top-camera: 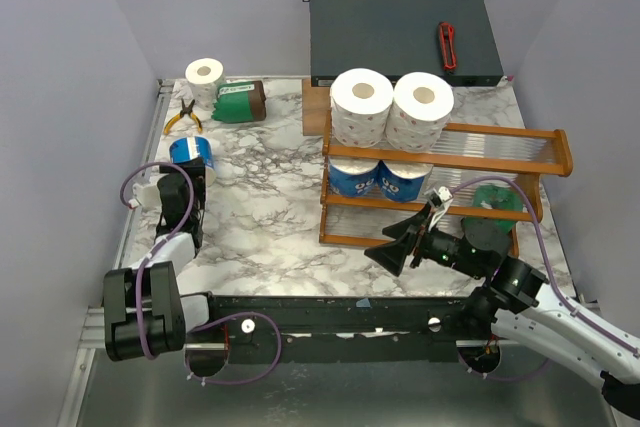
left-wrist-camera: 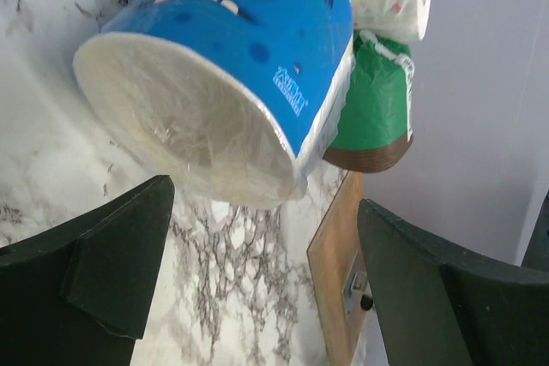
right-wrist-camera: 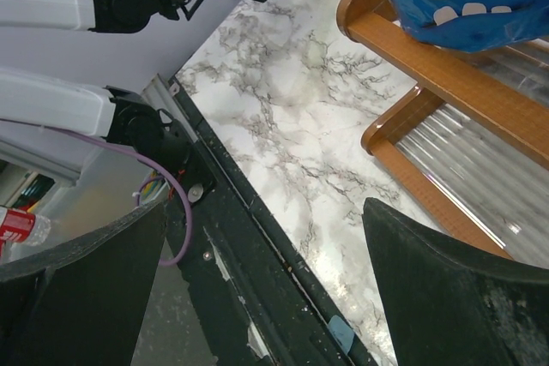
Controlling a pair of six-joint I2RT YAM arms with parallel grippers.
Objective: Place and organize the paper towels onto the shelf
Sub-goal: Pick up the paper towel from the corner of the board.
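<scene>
Paper towels are half sorted. One blue roll (left-wrist-camera: 223, 66) lies tipped on the tabletop (top-camera: 280, 207), far left of the shelf (top-camera: 545, 137). Its flat end faces the left gripper (left-wrist-camera: 264, 212), and its long axis seems to run away from it. That gripper's jaws are wide apart, touching nothing. The right gripper (top-camera: 395, 247), also wide open and empty, hangs just in front of the shelf. I think grabbing comes next: the jaws must close on the roll's round sides.

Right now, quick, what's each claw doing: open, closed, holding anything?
Left claw: open, empty; the blue-wrapped roll lies just ahead of it, not gripped.
Right claw: open, empty.
</scene>
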